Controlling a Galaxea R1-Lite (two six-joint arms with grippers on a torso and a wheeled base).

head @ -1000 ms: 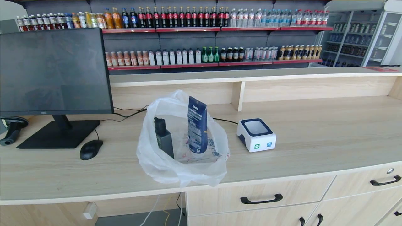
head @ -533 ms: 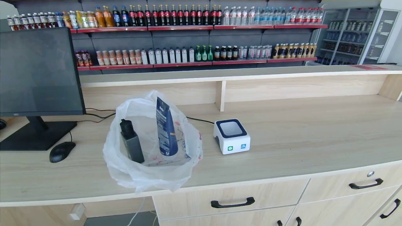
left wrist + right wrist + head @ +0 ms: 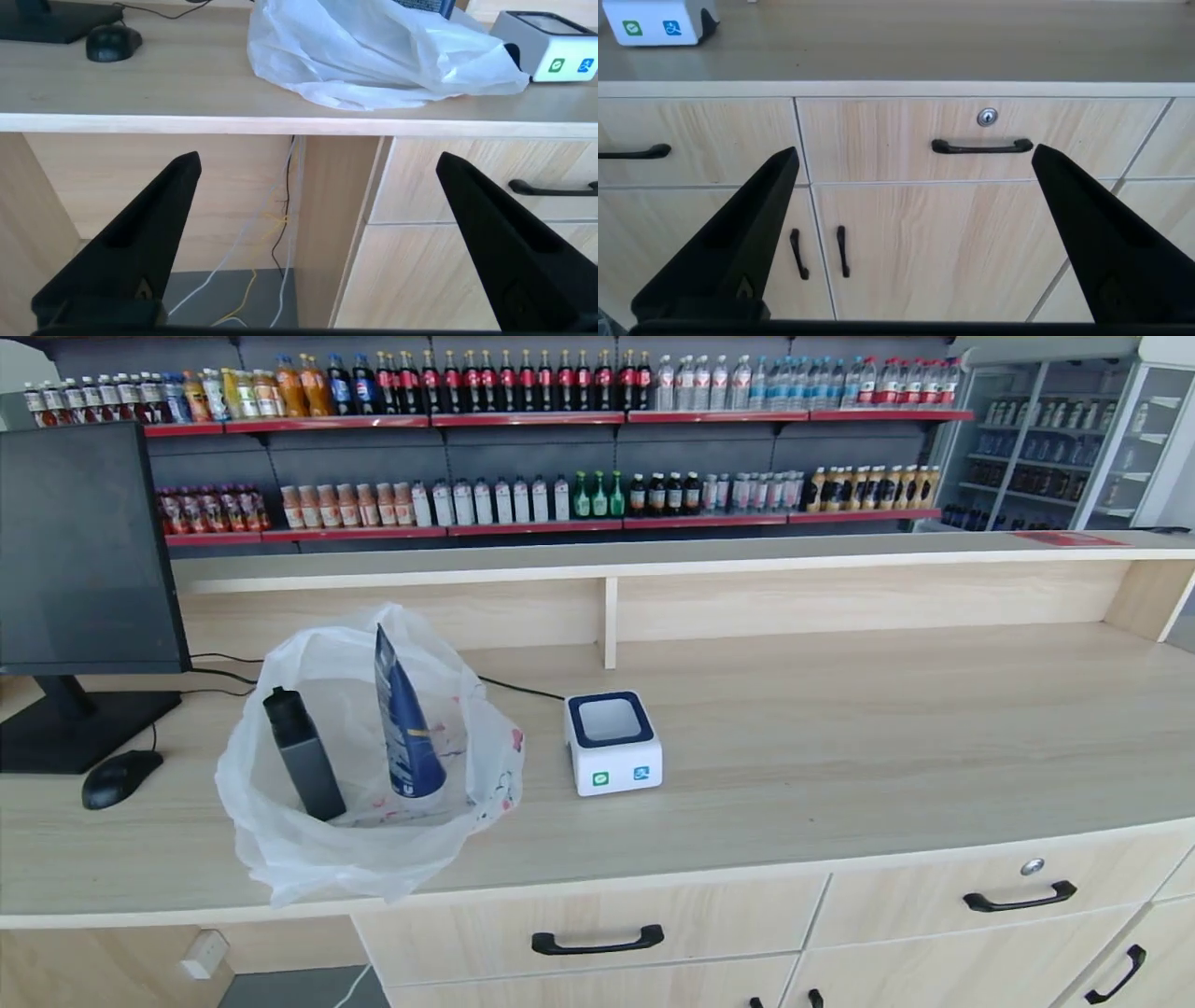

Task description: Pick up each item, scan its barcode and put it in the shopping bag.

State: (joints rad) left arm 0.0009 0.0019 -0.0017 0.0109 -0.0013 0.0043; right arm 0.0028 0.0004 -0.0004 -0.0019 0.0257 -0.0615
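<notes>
wooden counter (image 3: 887,737) — shopping bag (image 3: 308,859) holds bottle (image 3: 303,761), tube (image 3: 403,728)

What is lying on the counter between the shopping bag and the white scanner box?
In the head view, only a narrow strip of bare counter separates the shopping bag from the scanner; a black cable runs farther back.

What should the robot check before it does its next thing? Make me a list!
1. Thin white plastic shopping bag stands open on the pale wooden counter: ok.
2. Dark grey bottle and blue tube stand inside the bag: ok.
3. White scanner box with dark blue top sits beside the bag, window uncovered: ok.
4. Left gripper open and empty: ok.
5. Right gripper open and empty: ok.
6. Both barcodes scanned: cannot tell.
</notes>
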